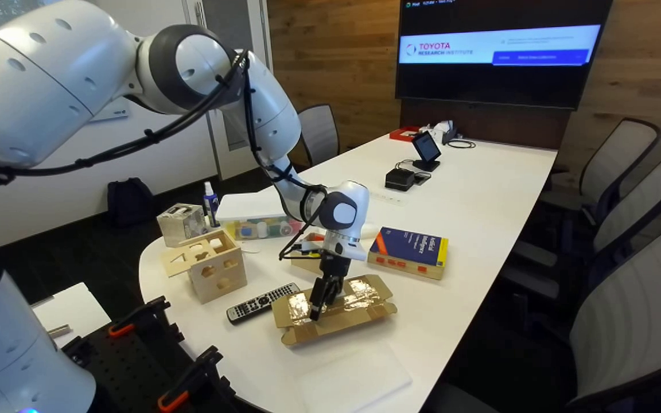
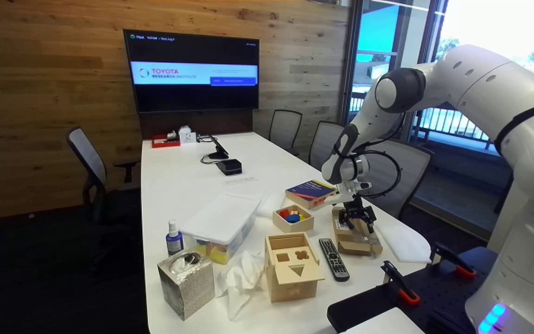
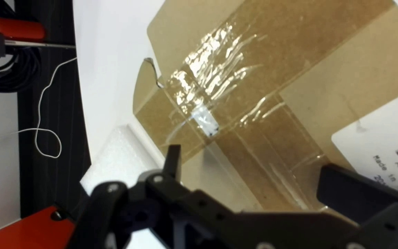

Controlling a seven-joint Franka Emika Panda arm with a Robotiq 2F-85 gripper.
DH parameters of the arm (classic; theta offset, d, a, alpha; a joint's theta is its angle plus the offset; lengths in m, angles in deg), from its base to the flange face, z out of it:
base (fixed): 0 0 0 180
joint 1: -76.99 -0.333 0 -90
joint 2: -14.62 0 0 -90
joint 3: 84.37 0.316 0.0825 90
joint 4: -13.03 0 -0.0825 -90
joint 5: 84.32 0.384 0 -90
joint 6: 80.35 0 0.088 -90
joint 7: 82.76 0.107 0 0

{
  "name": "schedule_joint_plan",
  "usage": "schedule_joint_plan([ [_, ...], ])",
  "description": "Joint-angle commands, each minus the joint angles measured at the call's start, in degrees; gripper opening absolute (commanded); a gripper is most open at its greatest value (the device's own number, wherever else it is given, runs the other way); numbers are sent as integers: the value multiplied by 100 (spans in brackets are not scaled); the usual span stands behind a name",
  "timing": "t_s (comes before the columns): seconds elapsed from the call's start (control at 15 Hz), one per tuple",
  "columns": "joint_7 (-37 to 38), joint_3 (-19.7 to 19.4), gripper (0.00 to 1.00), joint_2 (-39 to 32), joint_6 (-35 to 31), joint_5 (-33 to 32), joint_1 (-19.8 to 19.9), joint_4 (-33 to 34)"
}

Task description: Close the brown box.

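Close up in the wrist view, the jaws are wide apart, pinching nothing. Under them, on the surface (image 1: 425, 321), lies the brown box (image 1: 353, 311), its long side running about the same way as the remote (image 1: 263, 303) beside it. A downward push seems next.

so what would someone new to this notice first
Probably the big white robot arm, arched over the table with its open claw above the brown box. Next, likely the lit Toyota screen against the wooden wall beyond the table's far end. In the wrist view, shiny tape glinting on the box would probably stand out.
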Motion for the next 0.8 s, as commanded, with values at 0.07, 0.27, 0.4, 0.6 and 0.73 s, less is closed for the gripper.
schedule_joint_plan([
  [0.07,-210,64,100,-370,-411,189,85,161],
  [0.27,-514,-19,100,65,-228,12,30,-149],
  [0.4,-723,-100,100,337,-88,-67,-2,-348],
  [0.6,-906,-265,100,778,13,-255,-136,-710],
  [0.73,-975,-365,100,1115,38,-433,-229,-945],
])
